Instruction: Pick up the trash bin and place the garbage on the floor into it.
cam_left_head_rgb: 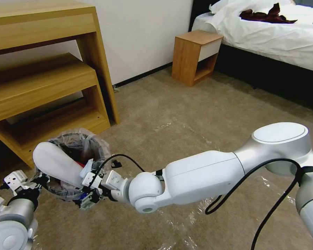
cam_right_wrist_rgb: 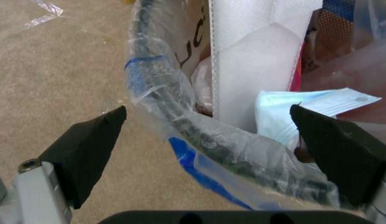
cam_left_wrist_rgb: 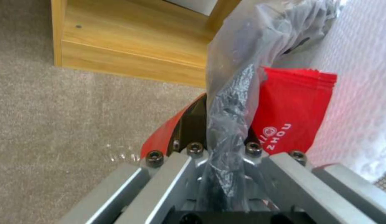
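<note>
While my left gripper point(cam_left_wrist_rgb: 220, 161) pinches the trash bin point(cam_left_head_rgb: 73, 139) rim, my right gripper point(cam_right_wrist_rgb: 209, 146) straddles it, fingers spread.

The right arm stretches from the near right across to the left, its forearm level and low over the floor. The right gripper point(cam_left_head_rgb: 89, 189) sits at the bin's near right rim, its two black fingers point(cam_right_wrist_rgb: 87, 149) spread wide, one outside the rim and one over the inside. The left arm rises from the near left corner. The left gripper point(cam_left_wrist_rgb: 220, 161) is clamped on the trash bin point(cam_left_wrist_rgb: 170, 132) at its plastic-lined left rim.
</note>
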